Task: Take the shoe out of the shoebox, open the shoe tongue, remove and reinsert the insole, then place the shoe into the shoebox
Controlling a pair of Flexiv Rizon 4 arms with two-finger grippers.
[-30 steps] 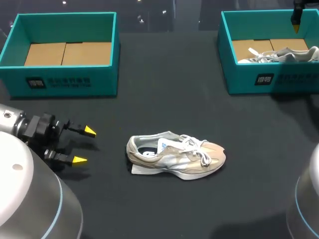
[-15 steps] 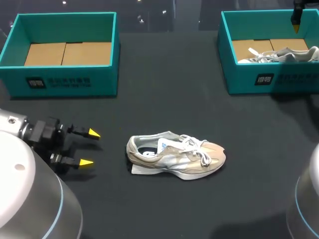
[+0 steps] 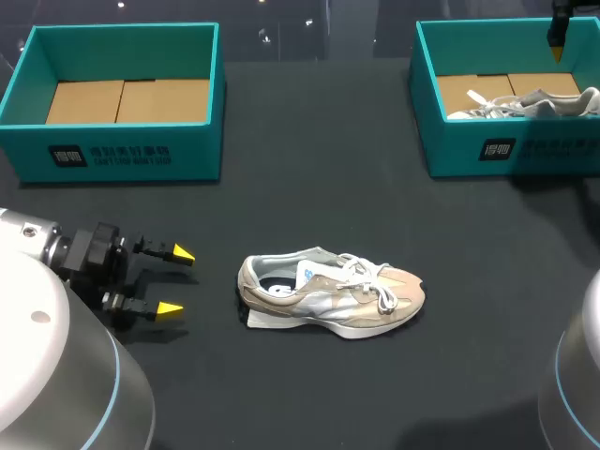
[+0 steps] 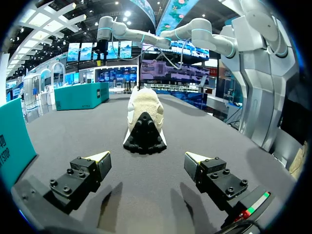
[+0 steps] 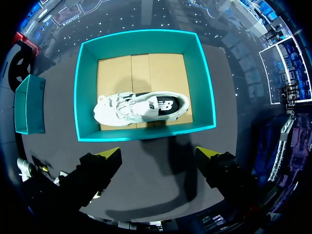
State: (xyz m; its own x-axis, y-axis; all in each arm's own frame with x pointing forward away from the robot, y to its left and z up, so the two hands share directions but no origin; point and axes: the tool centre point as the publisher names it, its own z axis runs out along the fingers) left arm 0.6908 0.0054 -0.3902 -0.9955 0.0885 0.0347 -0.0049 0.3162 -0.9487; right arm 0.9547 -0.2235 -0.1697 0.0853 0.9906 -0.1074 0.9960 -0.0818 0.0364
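On the black table (image 3: 309,141), between two teal boxes, a beige shoe (image 3: 330,295) sits out in the open with its toe toward my right and its heel toward my left. The left gripper (image 3: 176,280) is low over the table just beside that heel, fingers spread wide and holding nothing. From the left wrist, the left gripper (image 4: 147,158) is squarely in line with the shoe (image 4: 143,117), whose dark heel faces the gap between the fingers, though the two are apart. The left box (image 3: 122,28) holds only its cardboard floor. The right box (image 3: 506,145) holds a white shoe (image 3: 530,101), and the right gripper (image 3: 557,42) hangs above its near side. Seen from the right wrist, the right gripper (image 5: 160,153) is wide open and empty, high over the right box (image 5: 146,136), with the white shoe (image 5: 141,108) lying across the floor. The beige shoe is already out of a box, so I judge the step in hand to be the work on the shoe itself, most likely opening the tongue, which lies flat under loose laces. The next move calls for the left gripper to go forward and steady the heel. I cannot tell from here whether the insole has been handled.
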